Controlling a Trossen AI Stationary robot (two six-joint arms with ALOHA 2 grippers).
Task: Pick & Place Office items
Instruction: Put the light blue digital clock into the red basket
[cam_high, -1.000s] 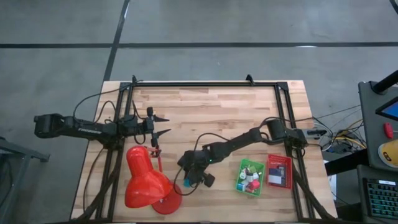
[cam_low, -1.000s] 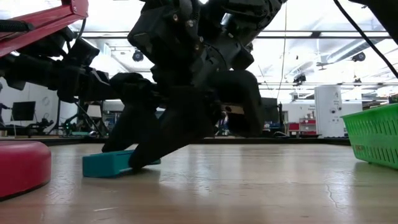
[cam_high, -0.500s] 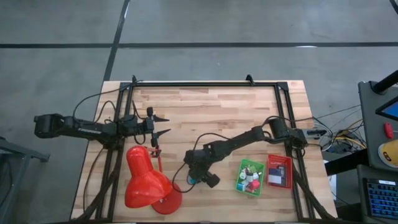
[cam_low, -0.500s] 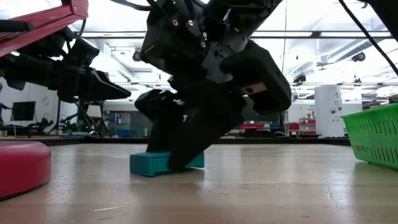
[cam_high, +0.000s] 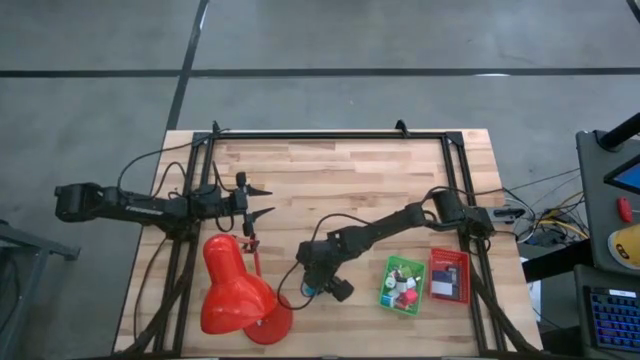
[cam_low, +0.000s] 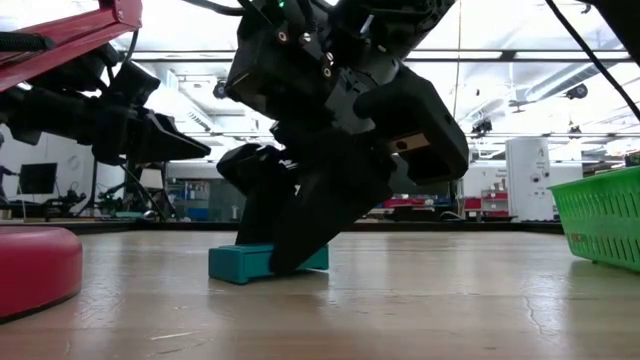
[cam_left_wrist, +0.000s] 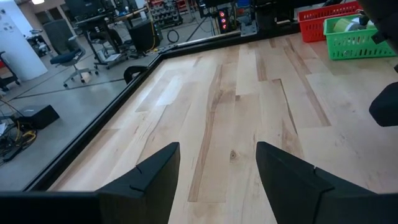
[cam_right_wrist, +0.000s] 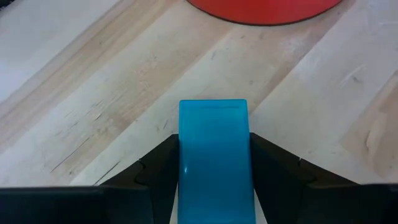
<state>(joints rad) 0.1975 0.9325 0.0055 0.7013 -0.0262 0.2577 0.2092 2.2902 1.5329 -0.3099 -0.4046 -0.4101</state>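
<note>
A teal flat block (cam_right_wrist: 214, 155) lies on the wooden table, just right of the red lamp's round base (cam_right_wrist: 261, 9). My right gripper (cam_high: 308, 290) stands over the block, shut on it, and in the low view its dark body hides the block's (cam_low: 265, 262) middle. The other office items lie in the green tray (cam_high: 402, 285). My left gripper (cam_left_wrist: 217, 168) hovers open over bare wood at the table's left (cam_high: 268, 200), touching nothing. My right gripper pinches the teal block's two long sides (cam_right_wrist: 186, 168) between its two fingers. The fingers slant down from the table's far right and lie along the block. The block rests flat with its underside on the table (cam_low: 300, 275).
The red desk lamp (cam_high: 235, 295) stands close to the left of the right gripper, its base (cam_low: 30, 270) near the block. A red tray (cam_high: 449, 275) sits beside the green tray at the near right. Black frame rails run along the table's left, far and right sides.
My right gripper has rolled at the wrist, then kept still for the last half second. The teal block between its fingers has turned and slid a little along the table toward the right edge, away from the lamp base, still lying on the wood.
</note>
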